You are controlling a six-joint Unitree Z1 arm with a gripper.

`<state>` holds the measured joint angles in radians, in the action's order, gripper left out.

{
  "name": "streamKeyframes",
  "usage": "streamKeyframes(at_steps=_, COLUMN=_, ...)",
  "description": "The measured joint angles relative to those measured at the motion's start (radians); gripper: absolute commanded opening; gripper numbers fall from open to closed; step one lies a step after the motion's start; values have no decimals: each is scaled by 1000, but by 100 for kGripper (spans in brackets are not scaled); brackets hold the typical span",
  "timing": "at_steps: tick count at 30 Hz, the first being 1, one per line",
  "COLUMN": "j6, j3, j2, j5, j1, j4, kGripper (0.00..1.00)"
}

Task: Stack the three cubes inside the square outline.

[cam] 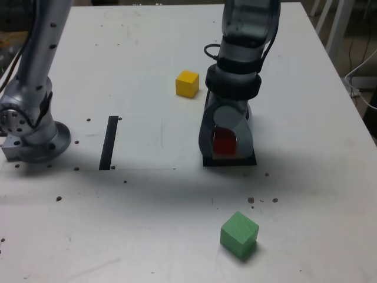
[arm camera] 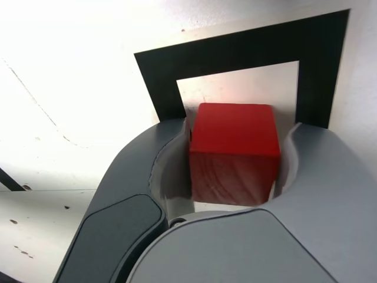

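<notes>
The red cube [cam: 224, 142] [arm camera: 235, 150] rests on the table inside the square outline [cam: 231, 161] [arm camera: 235, 50], on its white centre. My gripper [cam: 226, 140] [arm camera: 237, 130] points down around it, one finger on each side. The jaws stand slightly apart from the cube, with a thin gap showing on both sides in the wrist view, so the gripper is open. The yellow cube [cam: 187, 84] sits alone farther back, toward the exterior view's left of the arm. The green cube [cam: 239, 234] lies near the front edge, just in front of the outline.
A straight black strip [cam: 109, 142] lies on the white table toward the exterior view's left. The arm's round base [cam: 32, 138] stands at the far left. Small dark specks dot the tabletop. The table's right edge [cam: 347, 88] borders the floor.
</notes>
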<state>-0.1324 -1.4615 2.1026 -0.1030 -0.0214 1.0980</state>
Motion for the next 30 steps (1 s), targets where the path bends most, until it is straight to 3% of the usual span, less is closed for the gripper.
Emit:
streamKeyframes(at_steps=14, j6=-1, j3=19, j2=-39, j5=8, j1=33, j4=-27, kGripper=99)
streamKeyframes(at_steps=30, j6=-12, j3=146, j2=-187, j5=82, j1=279, j4=-14, kGripper=100)
